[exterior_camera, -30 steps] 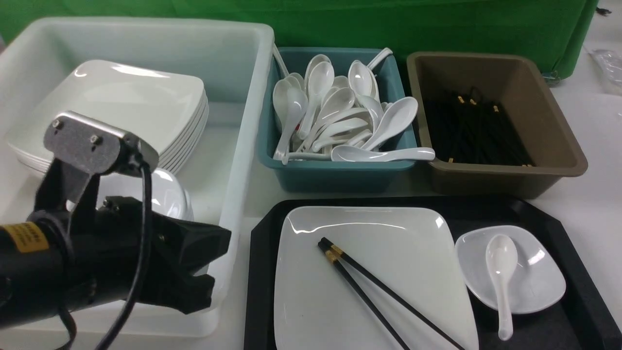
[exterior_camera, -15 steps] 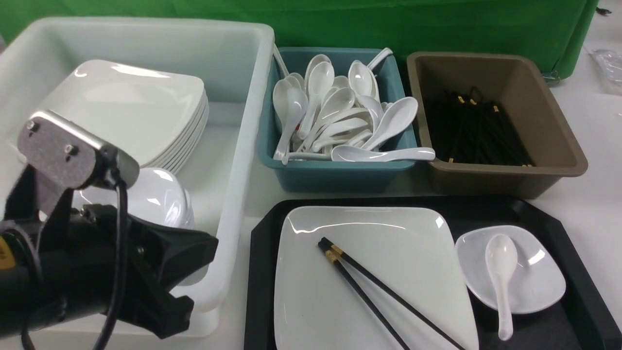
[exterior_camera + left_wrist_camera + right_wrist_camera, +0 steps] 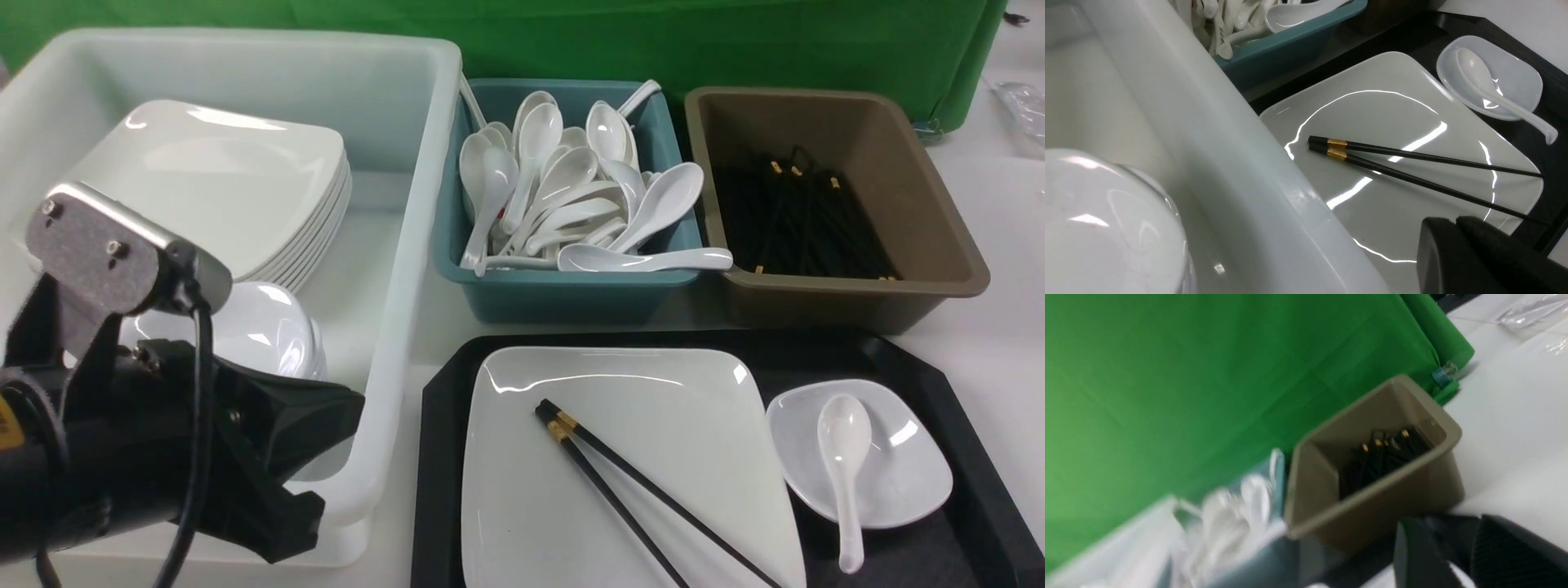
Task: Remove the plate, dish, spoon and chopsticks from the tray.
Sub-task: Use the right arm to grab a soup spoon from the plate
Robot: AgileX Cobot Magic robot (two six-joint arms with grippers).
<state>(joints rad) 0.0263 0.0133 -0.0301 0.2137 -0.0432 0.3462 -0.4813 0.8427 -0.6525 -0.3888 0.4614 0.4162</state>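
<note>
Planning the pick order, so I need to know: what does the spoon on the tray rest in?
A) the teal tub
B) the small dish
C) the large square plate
B: the spoon lies with its bowl inside the dish, and its handle pokes out over the tray.

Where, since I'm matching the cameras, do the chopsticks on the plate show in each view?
Front view: chopsticks low centre, across the plate.
Left wrist view: chopsticks across the same plate.
Right wrist view: not in it.
Shared landmark: the teal tub, seen in all three.
</note>
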